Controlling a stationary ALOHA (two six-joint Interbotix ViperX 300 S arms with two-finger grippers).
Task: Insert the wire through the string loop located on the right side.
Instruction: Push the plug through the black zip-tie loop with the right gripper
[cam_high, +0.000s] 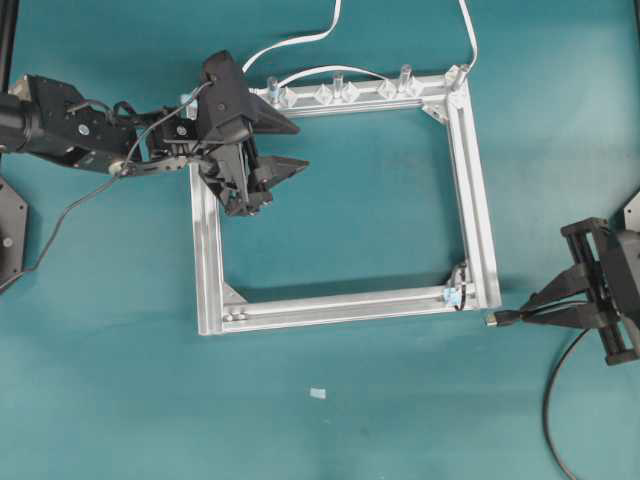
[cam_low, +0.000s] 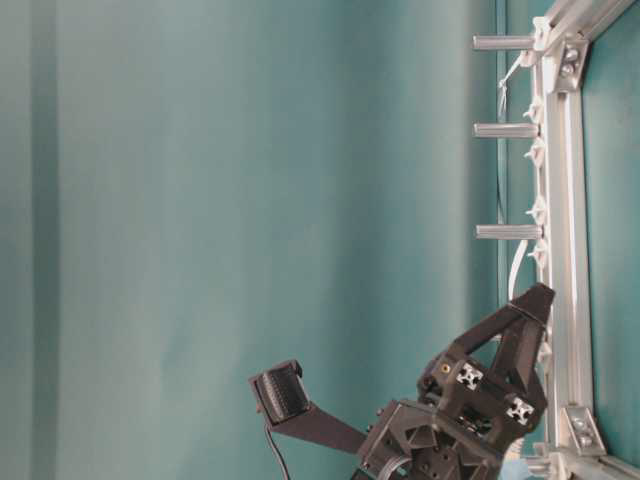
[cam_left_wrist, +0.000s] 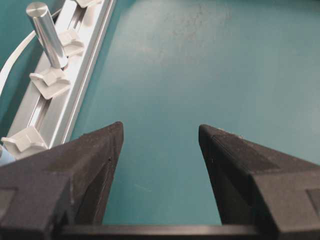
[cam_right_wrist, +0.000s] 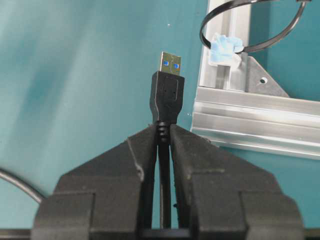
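Wire (cam_right_wrist: 165, 97): light, floppy; I'm pinching its stiff plug neck in right fingers (cam_right_wrist: 182, 150); left fingers (cam_left_wrist: 95, 165) spread, empty.

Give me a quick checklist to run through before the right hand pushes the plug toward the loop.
1. Wire gripped: ok, the right hand is shut on it just behind the plug.
2. Plug tip free: ok, the metal end points ahead, touching nothing.
3. String loop open: ok, it stands at the frame corner.
4. Plug lined up with loop: not ok, the loop sits to the right of the tip in the wrist view.
5. Left hand out of the way: ok, open near the frame's far corner.
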